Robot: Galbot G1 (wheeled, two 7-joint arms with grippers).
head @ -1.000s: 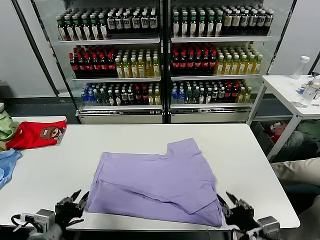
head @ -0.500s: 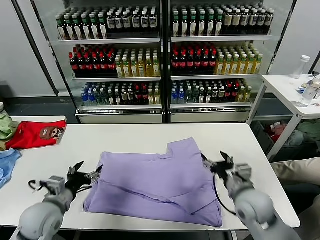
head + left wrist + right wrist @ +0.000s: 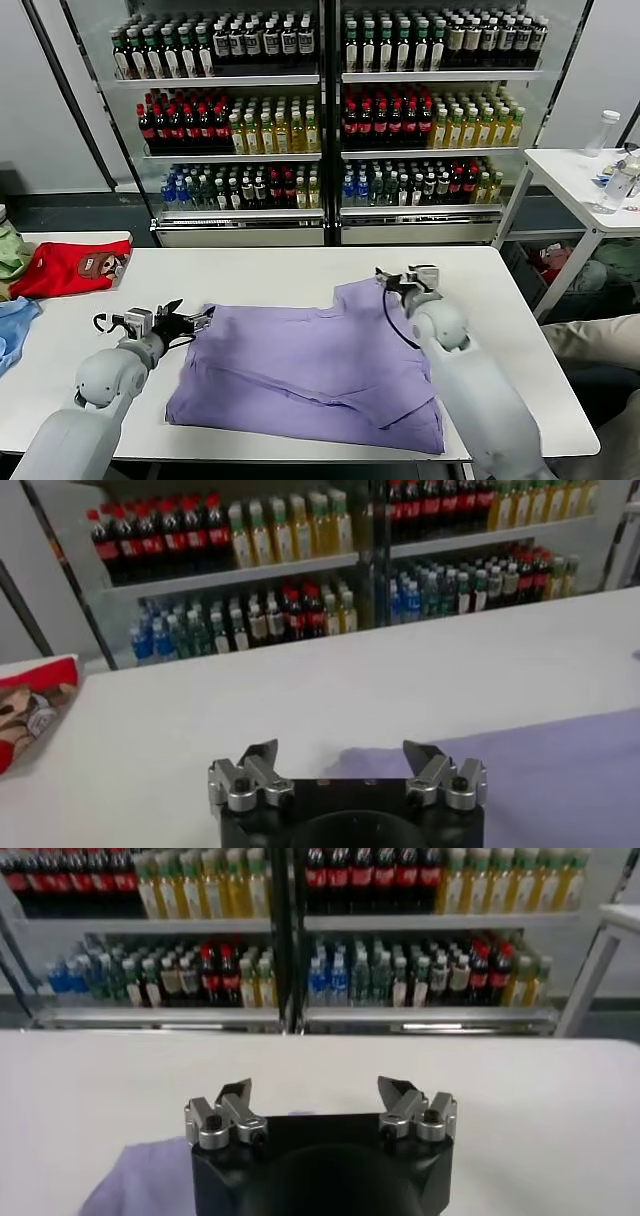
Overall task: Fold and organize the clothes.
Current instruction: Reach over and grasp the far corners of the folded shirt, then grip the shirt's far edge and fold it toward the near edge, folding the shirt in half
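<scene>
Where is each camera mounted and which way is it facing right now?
Head view: on the head, looking forward and down at the white table, the lavender T-shirt and both arms.
Left wrist view: behind the open left gripper, facing over the shirt's edge to the drink coolers.
Right wrist view: behind the open right gripper, facing the same coolers, with the shirt's corner below.
Shared: T-shirt, table and coolers appear in all three.

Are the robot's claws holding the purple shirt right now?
No, nothing is held. The left end effector is open at the lavender T-shirt's far left corner, and the right end effector is open at its far right corner.
</scene>
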